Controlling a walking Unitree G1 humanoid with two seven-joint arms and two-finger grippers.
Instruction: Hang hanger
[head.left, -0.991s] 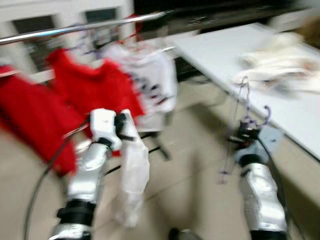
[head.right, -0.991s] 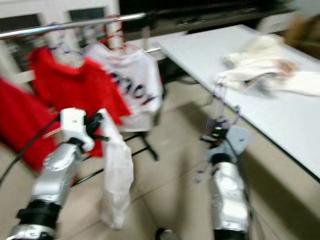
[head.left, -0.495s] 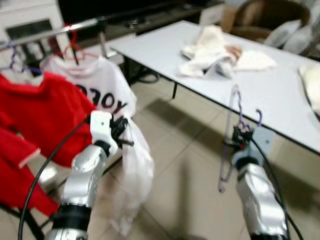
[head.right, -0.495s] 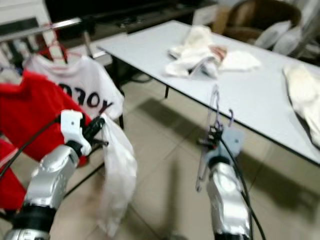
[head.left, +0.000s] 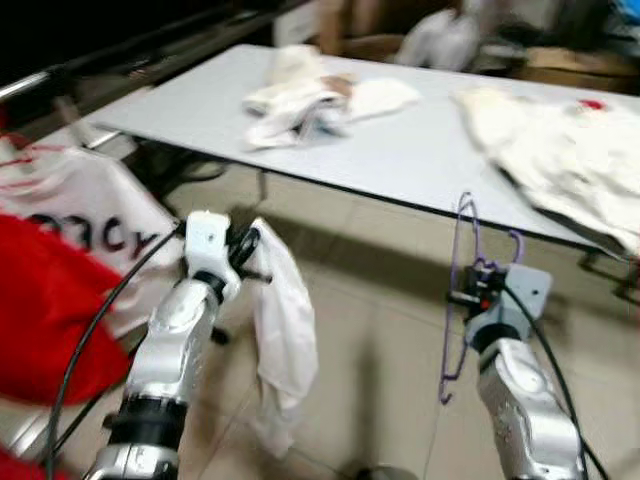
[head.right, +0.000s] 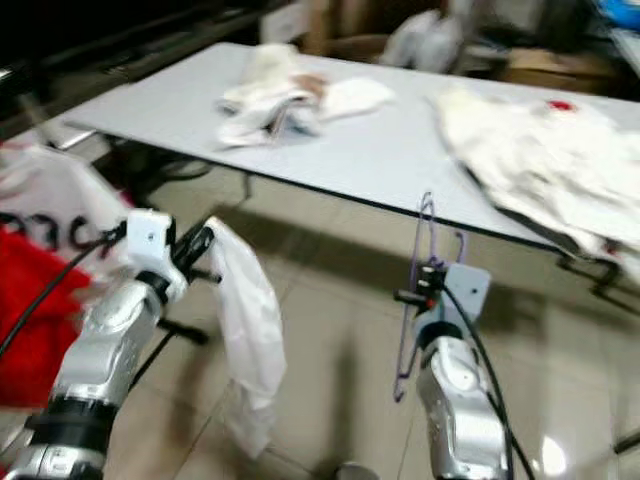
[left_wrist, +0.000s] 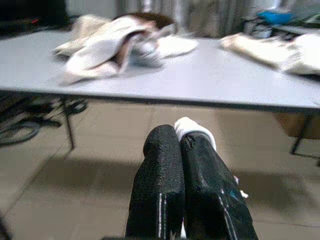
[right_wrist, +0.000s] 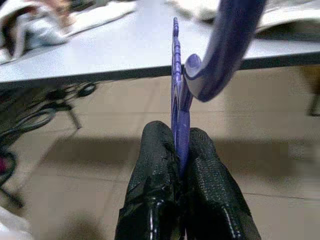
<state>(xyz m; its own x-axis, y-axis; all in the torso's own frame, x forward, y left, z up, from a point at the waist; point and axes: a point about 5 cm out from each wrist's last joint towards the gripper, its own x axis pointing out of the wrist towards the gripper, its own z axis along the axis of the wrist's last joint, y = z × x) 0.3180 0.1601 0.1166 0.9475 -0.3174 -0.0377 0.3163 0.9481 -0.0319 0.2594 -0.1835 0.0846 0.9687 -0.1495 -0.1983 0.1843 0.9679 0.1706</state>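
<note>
Tiled floor (head.left: 370, 330) runs under a long white surface (head.left: 400, 150) strewn with crumpled pale clothes (head.left: 300, 95) and a spread white garment (head.left: 560, 150), while red and white garments (head.left: 50, 290) hang at the robot's left. Both arms are raised in front of the body. The right tool (right_wrist: 181, 165) is clenched on the stem of a purple plastic hanger (head.left: 462, 290), which stands nearly upright, its hook above the fingers and its frame dropping below them toward the floor. The left tool (left_wrist: 181, 150) is pinched shut on a white cloth (head.left: 283, 340) that drapes straight down, its tip peeping between the black fingers (left_wrist: 160, 175) in the left wrist view. The hanger and the cloth are well apart, one in each tool, and the hanger is still bare. By my reading the step in hand is carrying: the garment must yet be threaded onto the hanger, or the hanger brought to a rail. No rail is clearly shown, and the next move is to keep turning right, toward the white surface and away from the hung clothes.
</note>
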